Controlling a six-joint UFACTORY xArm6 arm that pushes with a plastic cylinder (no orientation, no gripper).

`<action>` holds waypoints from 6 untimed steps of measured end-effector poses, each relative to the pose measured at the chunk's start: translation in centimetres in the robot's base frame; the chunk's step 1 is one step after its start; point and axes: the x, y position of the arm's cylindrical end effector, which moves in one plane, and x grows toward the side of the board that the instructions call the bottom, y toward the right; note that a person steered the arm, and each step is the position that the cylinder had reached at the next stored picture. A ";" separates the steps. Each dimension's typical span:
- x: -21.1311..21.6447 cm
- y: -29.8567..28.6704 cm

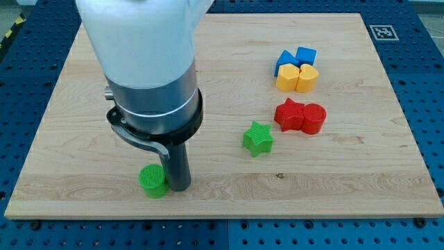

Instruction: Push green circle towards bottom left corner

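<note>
The green circle (152, 180) lies near the view's bottom, left of the middle of the wooden board (76, 76). My tip (180, 187) stands right beside it, on its right side, touching or nearly touching it. The rod hangs from the big white and grey arm body that covers the board's upper left part.
A green star (258, 137) lies right of the tip. A red star (288, 114) and a red circle (313, 118) touch each other further right. Two blue blocks (295, 60) and two yellow blocks (297, 78) cluster at the upper right.
</note>
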 end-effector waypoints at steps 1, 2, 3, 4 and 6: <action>0.5 1.1; 1.2 -2.3; 1.0 -5.9; 0.1 -6.8; -1.9 -7.4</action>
